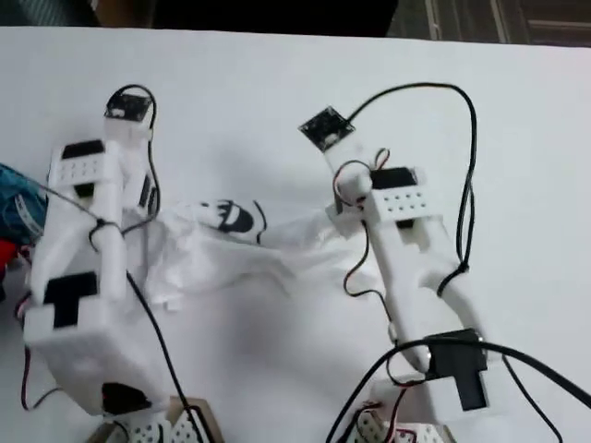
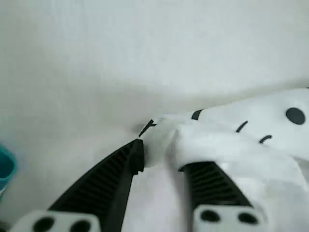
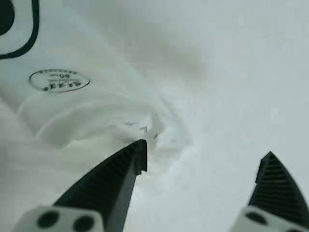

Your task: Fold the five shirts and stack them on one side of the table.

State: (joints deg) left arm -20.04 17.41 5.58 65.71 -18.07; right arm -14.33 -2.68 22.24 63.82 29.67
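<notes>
Here the shirt (image 1: 231,249) lies crumpled mid-bench (image 1: 277,92), our left pincer (image 2: 161,159) pinching its edge, our right pincer (image 3: 203,152) spread open over the cloth; we judge it soft, light, best held by hems.

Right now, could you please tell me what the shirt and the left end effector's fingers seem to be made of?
The shirt looks like thin, soft white fabric with black print, matte: it creases and bunches. The left end effector, shut on it, has fingers that look like matte black plastic, ridged, possibly printed.
</notes>
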